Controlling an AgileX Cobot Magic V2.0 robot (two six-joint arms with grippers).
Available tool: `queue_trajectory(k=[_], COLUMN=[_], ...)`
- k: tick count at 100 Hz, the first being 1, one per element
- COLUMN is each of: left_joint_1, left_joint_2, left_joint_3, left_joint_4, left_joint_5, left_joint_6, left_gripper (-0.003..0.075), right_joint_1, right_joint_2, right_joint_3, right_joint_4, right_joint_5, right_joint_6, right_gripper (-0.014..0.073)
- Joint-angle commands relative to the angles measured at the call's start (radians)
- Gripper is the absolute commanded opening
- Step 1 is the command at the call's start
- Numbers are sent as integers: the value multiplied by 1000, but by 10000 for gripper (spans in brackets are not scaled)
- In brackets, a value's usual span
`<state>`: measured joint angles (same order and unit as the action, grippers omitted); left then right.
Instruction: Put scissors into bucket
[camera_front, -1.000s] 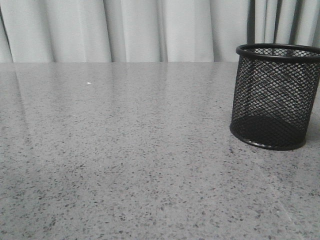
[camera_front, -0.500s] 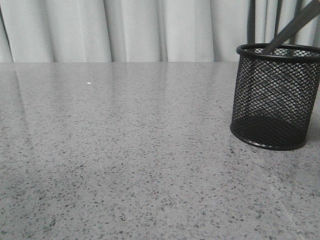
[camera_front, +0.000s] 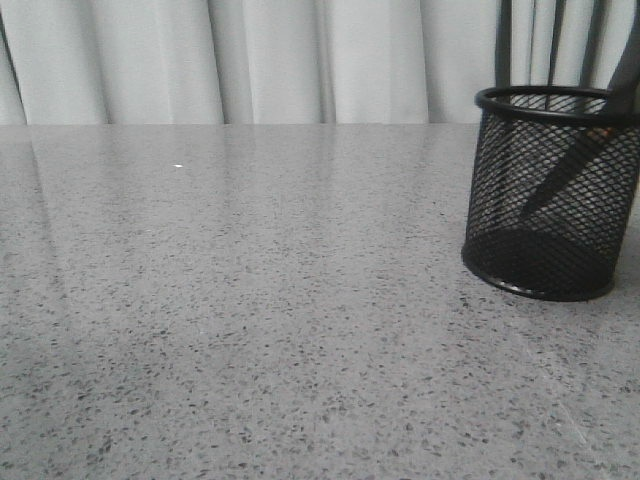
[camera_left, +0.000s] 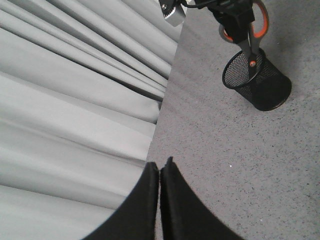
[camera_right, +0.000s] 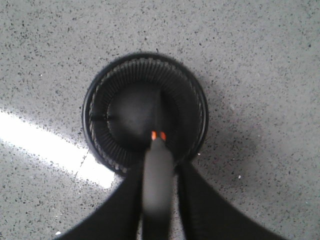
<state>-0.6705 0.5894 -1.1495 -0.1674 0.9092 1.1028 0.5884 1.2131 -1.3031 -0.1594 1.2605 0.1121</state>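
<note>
Inside bucket (camera_front: 552, 190): scissors (camera_left: 248, 37), seemingly unlabelled

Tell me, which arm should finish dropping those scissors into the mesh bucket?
Right. Its gripper already holds the scissors blades-down inside the bucket. The left gripper is shut and far off.

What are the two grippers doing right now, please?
Left gripper: shut, holding nothing.
Right gripper: shut on the scissors, blades inside the bucket.
</note>
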Motion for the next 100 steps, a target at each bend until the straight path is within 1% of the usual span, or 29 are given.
queue_trajectory(k=[1, 5, 12, 18, 25, 30, 33, 35, 38, 39, 40, 42, 45, 47, 54, 62, 72, 81, 92, 100], left_joint_1=[-6, -6, -6, -6, -6, -6, -6, -6, -6, -6, -6, -6, -6, -6, -6, -6, -6, -6, -6, -6], left_joint_2=[6, 6, 6, 6, 6, -2, -10, -18, -32, -36, -45, -61, -85, -105, -181, -271, -388, -462, -519, -528], left_joint_3=[-21, -21, -21, -20, -7, 10, 23, 34, 53, 59, 70, 90, 120, 145, 243, 368, 539, 657, 775, 830], left_joint_4=[-24, -24, -21, 1, 70, 143, 186, 216, 251, 267, 274, 294, 314, 324, 326, 326, 324, 324, 322, 305], left_joint_5=[-56, -55, -55, -74, -131, -174, -206, -224, -249, -255, -268, -287, -314, -334, -396, -459, -557, -657, -738, -759], left_joint_6=[-31, -41, -75, -138, -287, -414, -500, -533, -607, -620, -646, -669, -718, -741, -779, -785, -800, -909, -1049, -1078], left_gripper=[-20, -20, -20, -20, -20, -20, -20, -20, -20, -20, -20, -20, -20, -20, -20, -20, -20, -20, -20, -20], right_joint_1=[0, 0, 0, 0, 0, 4, 5, 9, 14, 17, 17, 23, 28, 31, 42, 44, 44, 44, 40, 38], right_joint_2=[-19, -19, -19, -19, -21, -32, -42, -52, -68, -77, -82, -97, -122, -143, -223, -346, -500, -647, -809, -895], right_joint_3=[-56, -79, -135, -196, -260, -294, -303, -305, -305, -303, -301, -294, -278, -261, -171, -27, 212, 421, 614, 715], right_joint_4=[-51, -56, -73, -73, -71, -69, -64, -64, -64, -64, -64, -64, -64, -64, -68, -86, -120, -148, -175, -180], right_joint_5=[-34, -49, -57, -57, -57, -54, -54, -54, -54, -54, -54, -54, -63, -75, -151, -262, -424, -551, -694, -759], right_joint_6=[-1, -1, -1, -1, -1, -1, -1, -1, -1, -1, -1, -1, -1, -1, 2, 2, 2, 10, 48, 48], right_gripper=[376, 448, 510, 500, 457, 391, 316, 280, 178, 157, 114, 72, -29, -81, -43, -48, -47, -47, -48, -48])
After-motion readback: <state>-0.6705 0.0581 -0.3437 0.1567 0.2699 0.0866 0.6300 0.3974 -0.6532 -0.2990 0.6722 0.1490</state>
